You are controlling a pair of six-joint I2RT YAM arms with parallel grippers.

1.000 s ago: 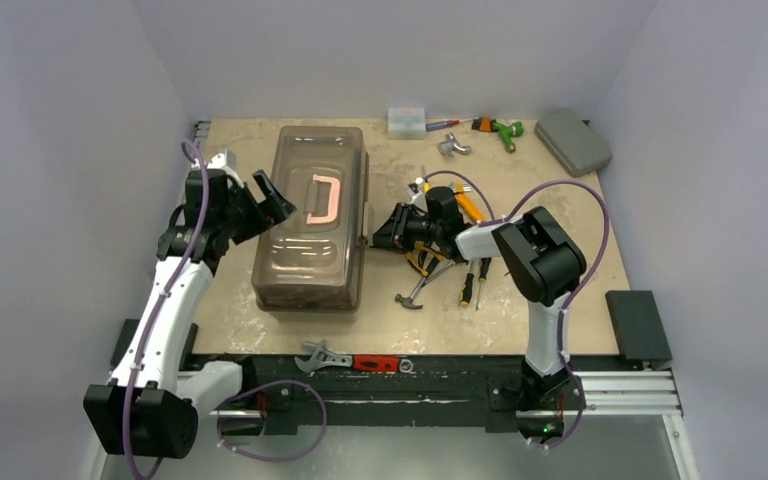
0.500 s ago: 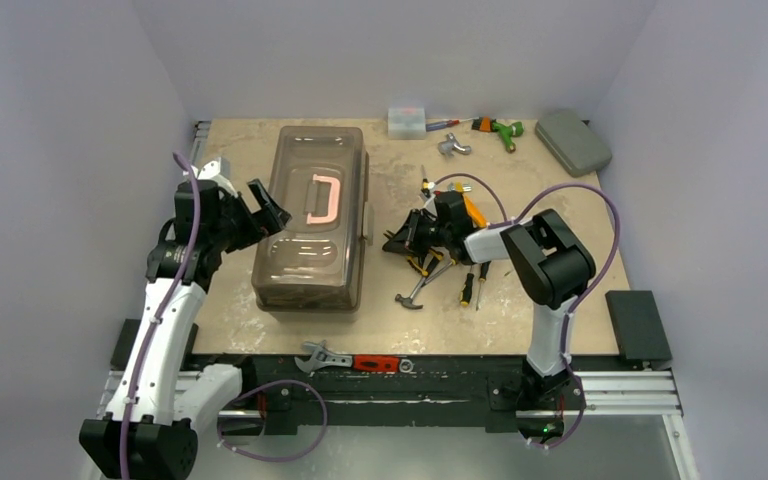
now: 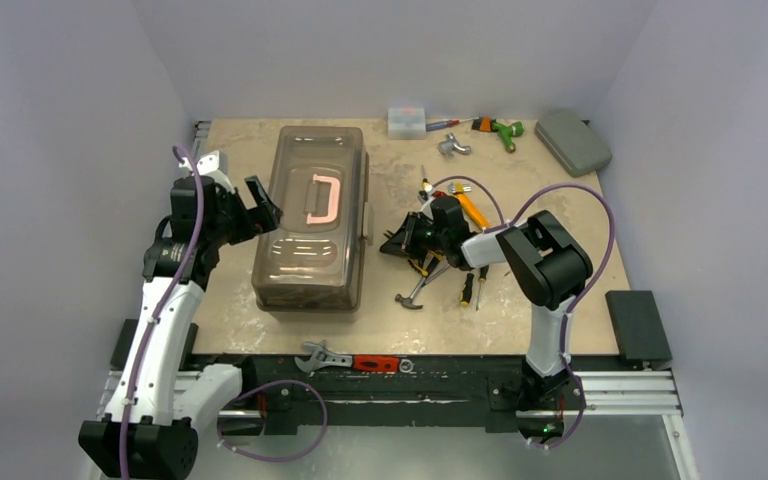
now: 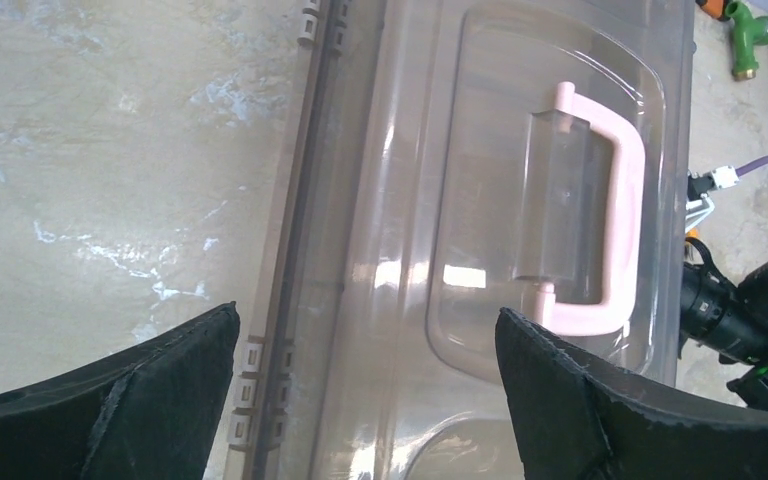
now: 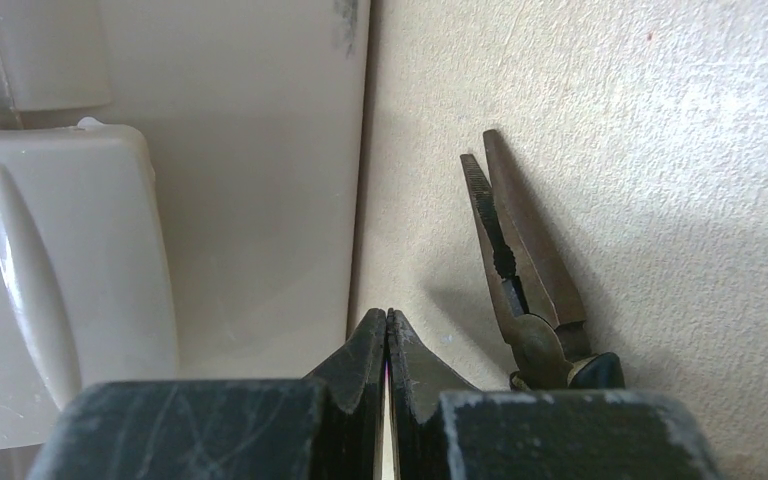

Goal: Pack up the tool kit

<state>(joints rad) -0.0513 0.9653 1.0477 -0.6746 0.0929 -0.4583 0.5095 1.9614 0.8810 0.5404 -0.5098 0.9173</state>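
The tool kit's see-through brown toolbox (image 3: 312, 220) lies closed on the table, its pale pink handle (image 3: 322, 198) flat on the lid. My left gripper (image 3: 260, 205) hovers open over the box's left edge; in the left wrist view the left gripper (image 4: 367, 315) straddles that edge, holding nothing. My right gripper (image 3: 392, 243) is shut and empty, low beside the box's right side. The right wrist view shows the right gripper (image 5: 388, 312) pointing at the box wall (image 5: 250, 150), with needle-nose pliers (image 5: 515, 250) on the table just to its right.
A hammer (image 3: 415, 290) and screwdrivers (image 3: 468, 285) lie in a pile under the right arm. At the back stand a clear box (image 3: 407, 121), a green-orange tool (image 3: 500, 128) and a grey-green case (image 3: 572, 141). A wrench (image 3: 322, 356) lies on the front rail.
My right gripper has closed from slightly open to shut, with nothing in it. My left gripper has drawn back a little to the left and opened a bit wider.
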